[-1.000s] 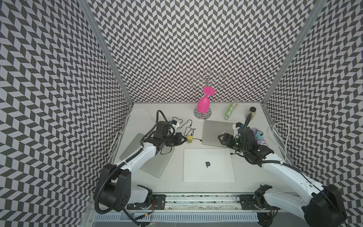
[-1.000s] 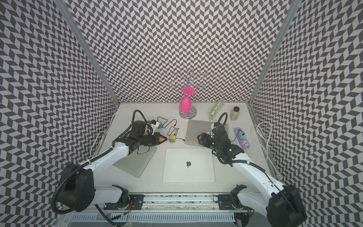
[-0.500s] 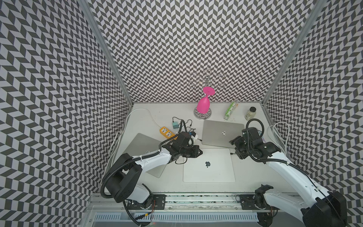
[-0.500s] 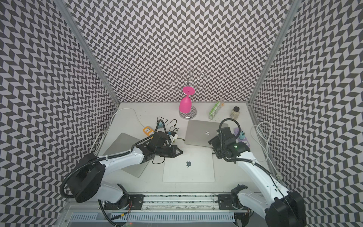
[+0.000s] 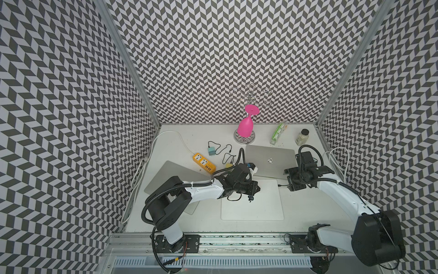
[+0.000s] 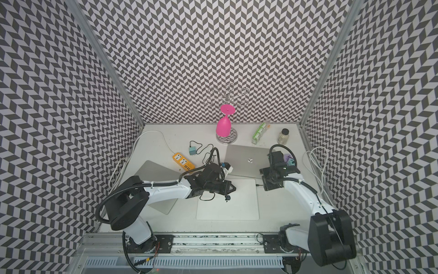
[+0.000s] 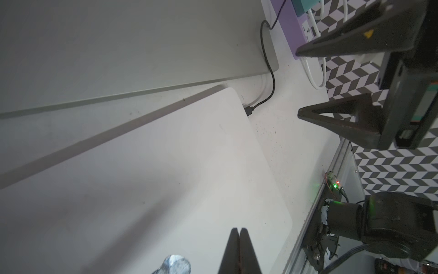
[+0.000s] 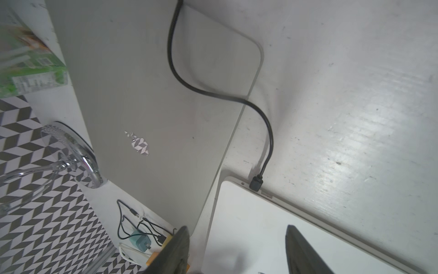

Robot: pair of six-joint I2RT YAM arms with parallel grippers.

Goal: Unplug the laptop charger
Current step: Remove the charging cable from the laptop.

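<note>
right claw [image 8: 235, 227]: jaws stand apart at a middling width, nothing between them. it hangs low over the right rear corner of the white laptop [image 5: 260, 206], just beside the plug [image 8: 256, 183] but not around it. left claw [image 7: 239, 231]: pinched fully together, empty, low over the same laptop's rear middle. whether it touches the lid cannot be told.

risks, as judged:
1. the plug is small and sits flush in the laptop's right edge, so the fingers may close on the cable [image 8: 189, 85] instead. a pull there would strain the lead rather than free the plug.
2. a pull out of line with the socket, upward or sideways, could jam or bend the plug.
3. the laptop looks light and lies on a smooth worktop [image 5: 308, 213]. unless the left claw bears down, it may slide with the pull and stay connected.
4. the silver laptop [image 5: 263, 156] lies close behind and the cable crosses its right front corner, so a fingertip could catch that edge.

charger, as found: a short black plug, seated near the rear of the laptop's right edge, at the front middle of the worktop. a thin black cable leaves it straight, then curves back over the silver laptop toward the purple strip [image 7: 290, 30] by the right edge. where the cable ends cannot be told.
</note>
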